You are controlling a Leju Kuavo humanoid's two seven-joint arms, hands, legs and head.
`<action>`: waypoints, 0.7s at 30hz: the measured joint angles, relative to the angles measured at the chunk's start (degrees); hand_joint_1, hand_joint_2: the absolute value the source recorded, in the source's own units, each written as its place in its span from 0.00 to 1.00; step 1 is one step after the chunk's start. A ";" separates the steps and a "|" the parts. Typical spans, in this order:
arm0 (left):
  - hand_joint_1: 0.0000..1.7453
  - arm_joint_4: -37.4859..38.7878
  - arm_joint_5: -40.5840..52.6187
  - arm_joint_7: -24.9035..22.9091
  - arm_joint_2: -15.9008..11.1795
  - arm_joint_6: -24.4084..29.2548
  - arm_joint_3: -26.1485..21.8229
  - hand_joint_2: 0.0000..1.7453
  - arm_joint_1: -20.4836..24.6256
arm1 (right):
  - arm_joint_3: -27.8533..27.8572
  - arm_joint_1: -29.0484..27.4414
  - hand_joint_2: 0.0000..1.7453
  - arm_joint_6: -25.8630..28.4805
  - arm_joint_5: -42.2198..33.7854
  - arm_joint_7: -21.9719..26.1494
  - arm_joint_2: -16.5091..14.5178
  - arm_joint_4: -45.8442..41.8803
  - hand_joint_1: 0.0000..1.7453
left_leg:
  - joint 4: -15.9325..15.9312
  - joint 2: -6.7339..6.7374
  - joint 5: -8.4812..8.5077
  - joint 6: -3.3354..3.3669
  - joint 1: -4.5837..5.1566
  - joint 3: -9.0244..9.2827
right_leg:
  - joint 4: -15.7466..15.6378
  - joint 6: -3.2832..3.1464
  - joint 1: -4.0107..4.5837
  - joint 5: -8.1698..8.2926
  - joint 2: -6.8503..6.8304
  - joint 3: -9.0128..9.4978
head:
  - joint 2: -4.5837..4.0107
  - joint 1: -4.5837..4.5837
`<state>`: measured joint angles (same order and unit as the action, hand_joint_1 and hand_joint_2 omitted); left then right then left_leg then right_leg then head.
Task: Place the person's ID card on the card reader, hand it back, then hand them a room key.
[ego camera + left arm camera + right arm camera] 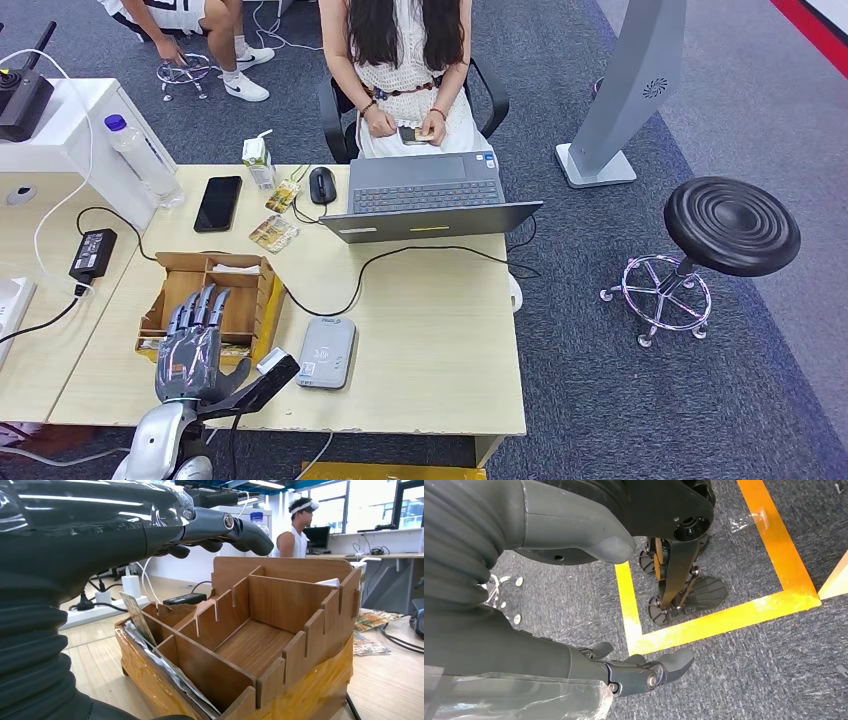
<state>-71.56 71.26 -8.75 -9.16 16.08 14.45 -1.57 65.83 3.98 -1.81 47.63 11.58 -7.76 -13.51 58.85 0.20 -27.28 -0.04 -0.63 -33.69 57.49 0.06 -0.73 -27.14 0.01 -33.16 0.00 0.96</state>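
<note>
One wide pale wooden table [430,330] fills the left and middle of the head view, with grey carpet to its right. At the table's far edge, upper centre of the frame, an open grey laptop [428,195] faces a seated person [405,60], who holds a small card [413,135] in both hands above their lap; whether it is the ID card cannot be told. A round black stool [730,225] stands on the carpet at the right, well apart from the table. In the lower left sits a wooden compartment box [245,300], wrapped low down in yellow tape, with papers and cards tucked in its compartments. The robot's left hand [190,345] hovers over the near part of this box, palm down, fingers extended and apart, holding nothing; the left wrist view shows its fingers [235,530] above the box [265,645] without touching it. Just right of the box lies the grey card reader [326,352], flat and bare on top. A black phone [218,203] lies face up toward the upper left. In the right wrist view the right hand [639,672] hangs above the carpet beside yellow floor tape [704,622], fingers loosely curved and apart, holding nothing.
</note>
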 joint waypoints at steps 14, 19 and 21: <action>0.00 1.48 -0.58 1.08 2.09 0.79 -0.90 1.00 3.42 | 0.99 0.33 1.00 -0.05 -0.90 0.90 1.16 -0.07 0.00 | 0.02 -0.01 0.00 0.00 0.01 -0.01 | 0.00 0.02 -0.01 0.02 -0.01 0.01 | 0.00 0.00; 0.00 2.27 -0.22 1.01 2.76 1.67 -0.90 1.00 4.56 | 1.37 0.44 1.00 -0.05 -1.19 1.14 1.63 -0.09 0.00 | 0.04 -0.01 0.00 0.00 0.01 -0.01 | 0.00 0.02 -0.01 0.02 -0.01 0.00 | 0.00 0.00; 0.00 2.46 -0.14 0.84 2.81 2.03 -0.91 1.00 4.75 | 1.49 0.46 1.00 0.01 -1.26 1.13 1.70 -0.09 0.00 | 0.04 -0.01 0.00 0.00 0.01 -0.01 | 0.00 0.02 -0.01 0.02 0.00 0.00 | 0.00 0.01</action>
<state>-69.10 71.12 -7.91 -6.35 18.11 13.54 3.19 67.32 4.44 -1.81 46.37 12.72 -6.06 -13.59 58.89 0.19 -27.28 -0.04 -0.62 -33.70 57.49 0.08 -0.74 -27.12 0.01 -33.16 0.00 0.97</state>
